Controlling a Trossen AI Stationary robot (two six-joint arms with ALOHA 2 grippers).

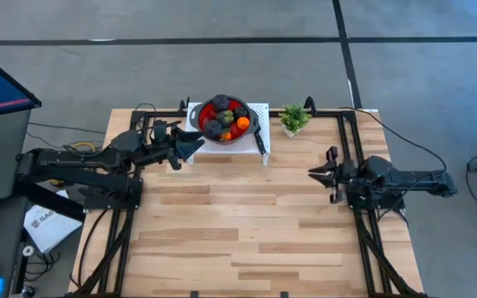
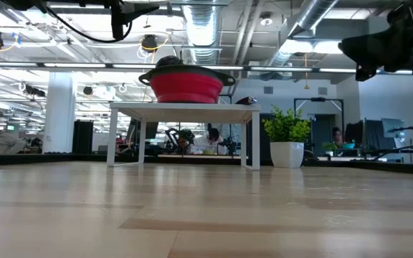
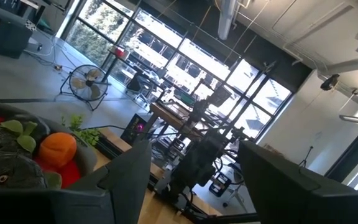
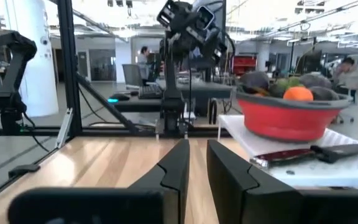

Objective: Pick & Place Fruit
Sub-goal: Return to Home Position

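Fruit (image 1: 224,116): heaped in the red bowl (image 1: 203,114) on the white shelf (image 1: 260,109), far middle of the bench (image 1: 247,232).
Left tool (image 1: 193,145): spread, empty, just beside the shelf's left end; nearer.
Right tool (image 1: 317,172): nearly pressed together, empty, well apart.
Right tool's motion: probably leftward, toward the shelf.
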